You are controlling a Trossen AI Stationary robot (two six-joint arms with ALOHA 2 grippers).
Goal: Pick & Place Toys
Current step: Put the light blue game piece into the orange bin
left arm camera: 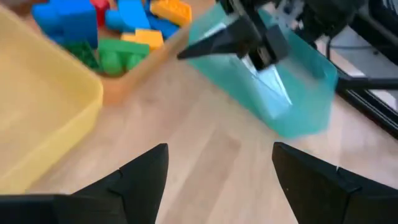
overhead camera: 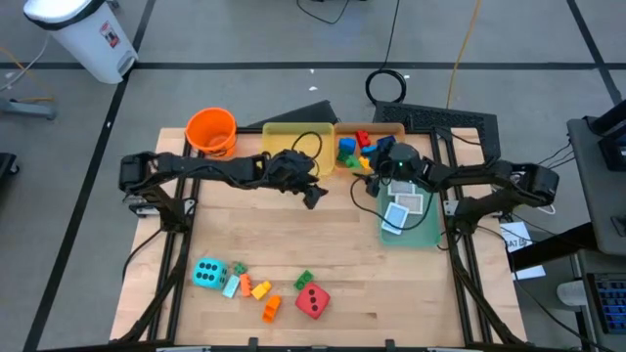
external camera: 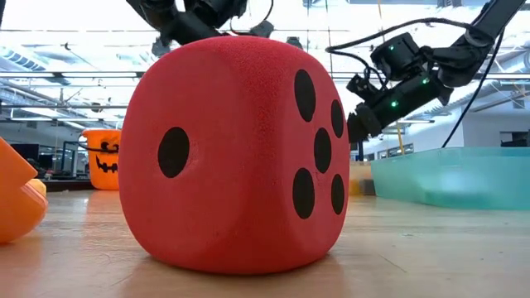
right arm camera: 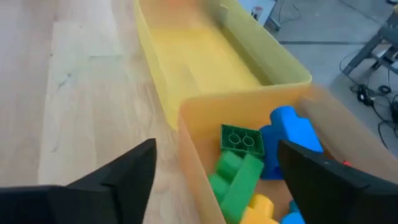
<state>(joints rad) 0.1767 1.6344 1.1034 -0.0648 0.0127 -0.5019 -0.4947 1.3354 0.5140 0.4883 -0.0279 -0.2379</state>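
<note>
- The right gripper [overhead camera: 373, 182] hangs over the near edge of the orange tray [right arm camera: 198, 163], its jaws apart and empty. A pile of bricks [right arm camera: 252, 168], green, blue and yellow, lies in the tray just below it, so this looks like a drop-off step.
- The left gripper [overhead camera: 315, 196] hovers above the bare table [overhead camera: 293, 244] just in front of the yellow tray [overhead camera: 284, 132]. Its jaws are also apart and hold nothing.
- To do the step well, I think the right arm should rise straight up first, so that a finger does not catch the tray wall.
- More toys wait at the front of the table: the cyan die [overhead camera: 207, 273], the red die [overhead camera: 312, 299] and a few loose bricks [overhead camera: 260, 290] between them.
- White cards [overhead camera: 401, 210] lie in the green tray [overhead camera: 421, 233].
- The table is light wood. An orange bucket [overhead camera: 211, 130] stands at the back, a white bin [overhead camera: 86, 35] on the grey floor.
</note>
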